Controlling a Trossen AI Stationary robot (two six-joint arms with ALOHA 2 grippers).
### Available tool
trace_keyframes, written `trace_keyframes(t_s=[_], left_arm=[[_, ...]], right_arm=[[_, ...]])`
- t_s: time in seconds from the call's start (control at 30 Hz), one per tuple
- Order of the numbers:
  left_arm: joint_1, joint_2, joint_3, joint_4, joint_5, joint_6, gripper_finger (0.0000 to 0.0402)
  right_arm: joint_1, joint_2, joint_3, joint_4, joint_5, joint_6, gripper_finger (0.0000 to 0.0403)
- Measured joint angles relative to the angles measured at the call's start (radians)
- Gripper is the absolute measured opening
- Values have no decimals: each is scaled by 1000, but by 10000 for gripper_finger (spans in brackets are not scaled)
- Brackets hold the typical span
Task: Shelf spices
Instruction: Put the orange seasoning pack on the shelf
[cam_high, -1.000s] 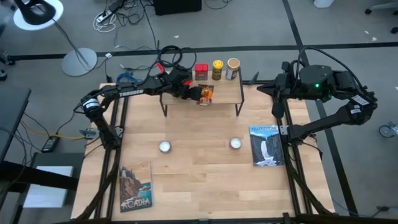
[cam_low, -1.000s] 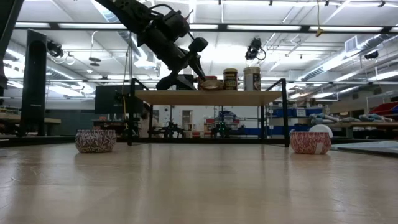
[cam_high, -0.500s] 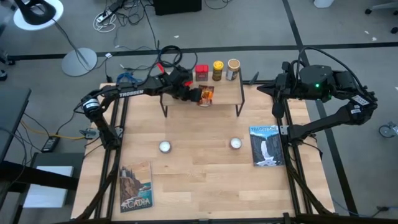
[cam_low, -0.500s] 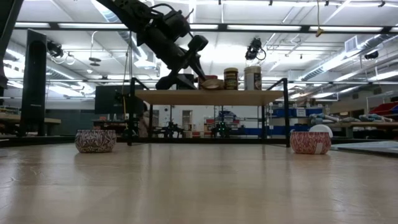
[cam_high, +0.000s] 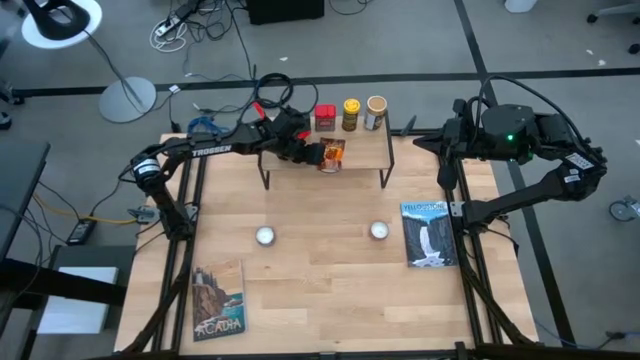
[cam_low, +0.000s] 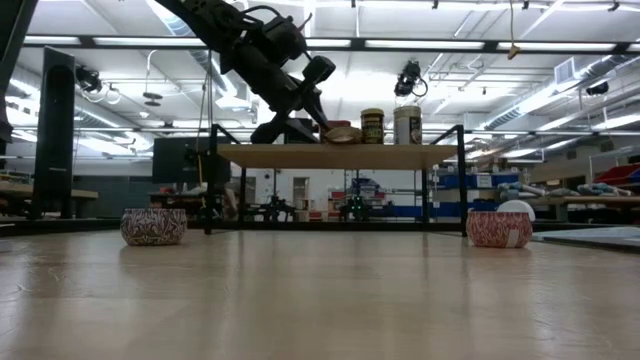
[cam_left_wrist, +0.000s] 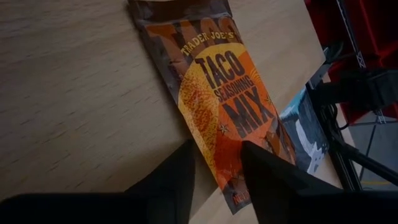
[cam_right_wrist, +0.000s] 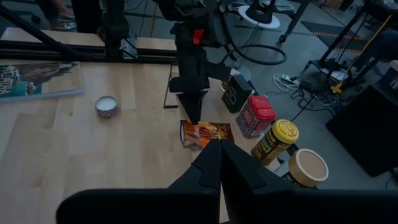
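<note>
Left hand (cam_high: 314, 152) sits over the shelf (cam_high: 365, 152), fingers (cam_left_wrist: 267, 177) narrowly parted astride the end of the orange packet (cam_left_wrist: 217, 93), which lies flat on the plank near its front edge. Packet: orange and brown, printed "Taco Seasoning Mix". Whether the fingers pinch it, I cannot tell. Along the shelf's back edge stand 3 spices: red tin (cam_high: 323, 116), dark yellow-lidded jar (cam_high: 350, 112), tan cylindrical jar (cam_high: 375, 110). Right hand (cam_right_wrist: 220, 157) waits fully closed, empty, high over the worktop's (cam_high: 330, 290) back right part.
</note>
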Motion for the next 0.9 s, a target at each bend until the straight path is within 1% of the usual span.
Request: trace_keyframes(t_s=[0.43, 0.5, 0.77, 0.9], left_arm=[[0, 1, 0, 4, -27, 8, 10], [0, 1, 0, 4, -29, 12, 4], [0, 1, -1, 7, -34, 29, 2], [0, 2, -2, 33, -47, 39, 1]], right_arm=[[0, 0, 0, 0, 0, -1, 6], [0, 0, 0, 0, 0, -1, 4], [0, 0, 0, 0, 0, -2, 7], [0, 0, 0, 0, 1, -3, 5]])
